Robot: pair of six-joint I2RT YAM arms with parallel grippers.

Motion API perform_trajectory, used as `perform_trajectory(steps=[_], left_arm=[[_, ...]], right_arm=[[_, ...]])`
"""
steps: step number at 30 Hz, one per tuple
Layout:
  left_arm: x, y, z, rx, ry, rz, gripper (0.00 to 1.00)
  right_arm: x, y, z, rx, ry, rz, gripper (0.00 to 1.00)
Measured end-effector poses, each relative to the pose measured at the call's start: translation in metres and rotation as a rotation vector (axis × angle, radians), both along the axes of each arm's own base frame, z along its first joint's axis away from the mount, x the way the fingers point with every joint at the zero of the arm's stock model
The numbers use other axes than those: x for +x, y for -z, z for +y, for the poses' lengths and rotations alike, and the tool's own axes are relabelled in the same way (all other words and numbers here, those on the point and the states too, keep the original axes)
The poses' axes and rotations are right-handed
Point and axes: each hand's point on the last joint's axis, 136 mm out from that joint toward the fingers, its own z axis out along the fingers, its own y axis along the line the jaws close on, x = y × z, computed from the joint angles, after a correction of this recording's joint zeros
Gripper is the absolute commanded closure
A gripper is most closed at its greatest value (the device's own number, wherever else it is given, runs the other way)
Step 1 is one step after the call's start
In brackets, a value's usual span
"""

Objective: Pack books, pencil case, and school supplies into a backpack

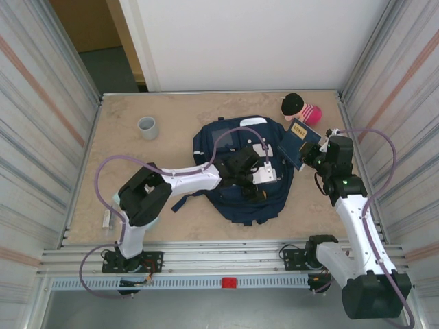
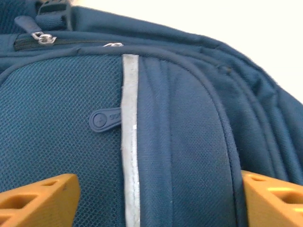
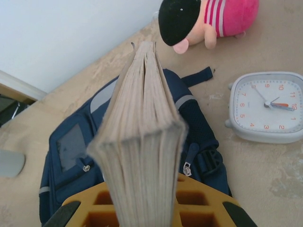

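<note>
In the middle of the tabletop: the backpack (image 1: 214,142) is lying flat with its front pocket facing up, taking up the centre of the overhead frame.
Book: the navy book (image 1: 300,142) is hanging in the air at the backpack's right edge, centre right of the overhead frame. In the right wrist view its page edges are pointing at the camera.
Right end effector (image 1: 314,156): it is clamping narrowly on the book's lower end.
Left end effector (image 1: 252,173): it is hovering over the front pocket, spread wide and holding nothing. Its orange fingers (image 2: 40,198) are straddling a pale stripe (image 2: 130,142).
Zippers: those showing are looking closed; I cannot tell whether the main compartment is open.
Pencil case: a pale teal sliver (image 1: 115,199) is peeking from behind the left arm, lower left of the overhead frame. It is probably the case, lying on the tabletop.
Other things: a grey cup (image 1: 147,127) is standing upper left; a plush toy (image 1: 302,107) and a clock (image 3: 265,106) are sitting upper right.
Progress: nothing is looking packed. The book is lifted but not inside, and the case and other supplies are waiting.
</note>
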Motion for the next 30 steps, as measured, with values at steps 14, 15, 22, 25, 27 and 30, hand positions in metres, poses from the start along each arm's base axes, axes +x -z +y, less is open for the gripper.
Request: perform_trajectory(steps=[14, 15, 22, 25, 27, 30], left_arm=[[0.001, -0.020, 0.038, -0.041, -0.267, -0.016, 1.00], [0.000, -0.025, 0.043, -0.051, -0.292, -0.018, 1.00], [0.004, -0.049, 0.066, -0.110, -0.448, 0.002, 1.00], [0.017, -0.050, 0.079, -0.113, -0.520, 0.034, 1.00], [0.027, -0.053, 0.087, -0.109, -0.557, 0.045, 1.00], [0.041, -0.066, 0.094, -0.122, -0.597, 0.057, 1.00]], right_arm=[[0.005, 0.012, -0.006, 0.065, -0.018, 0.050, 1.00], [0.006, 0.014, -0.006, 0.073, -0.019, 0.058, 1.00], [0.017, 0.011, 0.000, 0.121, -0.050, 0.071, 1.00], [0.018, 0.009, -0.002, 0.129, -0.046, 0.071, 1.00], [0.018, 0.011, -0.008, 0.135, -0.022, 0.080, 1.00], [0.011, 0.014, -0.026, 0.136, 0.052, 0.102, 1.00]])
